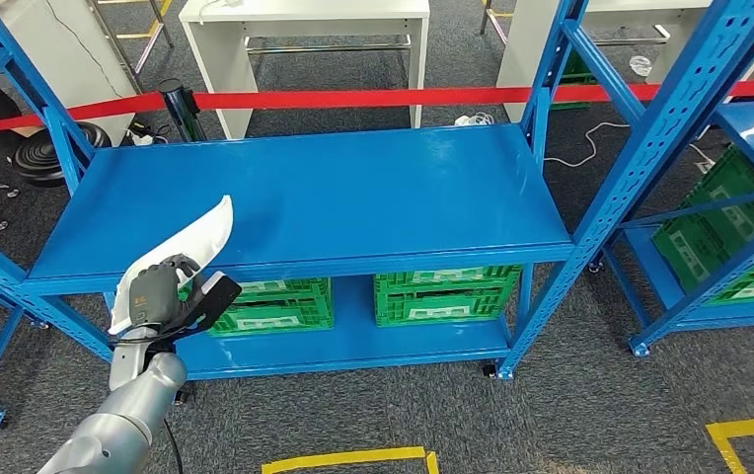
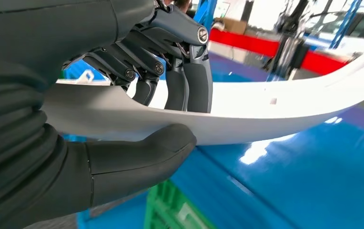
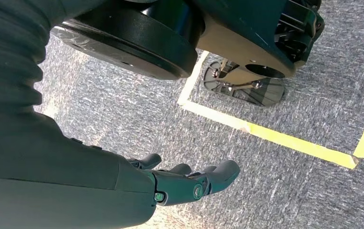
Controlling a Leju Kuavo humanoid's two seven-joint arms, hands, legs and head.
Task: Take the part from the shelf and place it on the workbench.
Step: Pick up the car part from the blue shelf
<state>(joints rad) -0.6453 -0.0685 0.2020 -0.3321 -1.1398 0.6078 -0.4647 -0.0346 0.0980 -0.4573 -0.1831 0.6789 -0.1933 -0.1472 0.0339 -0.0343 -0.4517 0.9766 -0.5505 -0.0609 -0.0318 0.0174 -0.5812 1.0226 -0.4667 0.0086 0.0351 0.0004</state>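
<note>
The part (image 1: 192, 240) is a long, curved white plastic strip. My left hand (image 1: 161, 292) grips its near end at the front left edge of the blue shelf (image 1: 353, 188), and the strip slants up and away over the shelf board. Close up in the left wrist view, the thumb (image 2: 137, 162) presses one face of the part (image 2: 275, 107) and the dark fingers (image 2: 189, 81) clamp the other. My right hand (image 3: 189, 183) hangs over the grey carpet with its fingers apart and nothing in it.
Green crates (image 1: 447, 293) stand on the lower shelf board. A second blue rack (image 1: 738, 178) with green crates is at the right. A red barrier tape (image 1: 353, 98) runs behind the shelf, with white tables (image 1: 304, 39) beyond. Yellow floor tape (image 1: 353, 458) marks the carpet in front.
</note>
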